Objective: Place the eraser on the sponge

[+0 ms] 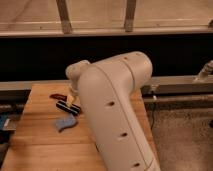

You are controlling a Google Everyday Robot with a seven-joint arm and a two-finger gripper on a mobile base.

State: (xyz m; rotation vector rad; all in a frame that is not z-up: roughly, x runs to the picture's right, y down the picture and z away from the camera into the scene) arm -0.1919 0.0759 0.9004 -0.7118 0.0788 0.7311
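The eraser [66, 107], a small black oblong block, lies on the wooden table [35, 145] left of my arm. Just in front of it lies the sponge [64, 123], a flat light-blue piece with a wavy outline, apart from the eraser. My gripper [74, 103] hangs from the white wrist right at the eraser's right end, close above the table. The bulky white arm hides the table's right half.
A thin red-brown object [56, 96] lies just behind the eraser. A dark ledge and a metal rail [30, 85] run along the table's far side. Grey floor [185, 135] lies to the right of the table.
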